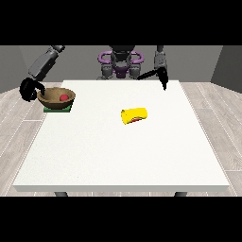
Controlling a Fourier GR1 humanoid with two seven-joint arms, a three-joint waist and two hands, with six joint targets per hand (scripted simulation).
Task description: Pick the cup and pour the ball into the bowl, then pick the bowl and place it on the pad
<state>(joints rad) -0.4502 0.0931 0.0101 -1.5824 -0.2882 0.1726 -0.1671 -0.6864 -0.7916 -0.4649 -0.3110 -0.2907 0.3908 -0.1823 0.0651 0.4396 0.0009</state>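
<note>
A brown bowl (56,99) sits on a green pad (58,109) near the table's left edge, with a red ball (63,97) inside it. A yellow cup (134,115) lies on its side near the middle of the table, a bit of red showing under it. The hand at the view's left (30,89) is curled just left of the bowl's rim; whether it touches the rim I cannot tell. The hand at the view's right (162,78) hangs above the table's far edge, pointing down, holding nothing.
The white table (123,156) fills the view, with the robot's torso (121,64) behind its far edge. The bowl and pad sit close to the left edge. A wood floor surrounds the table.
</note>
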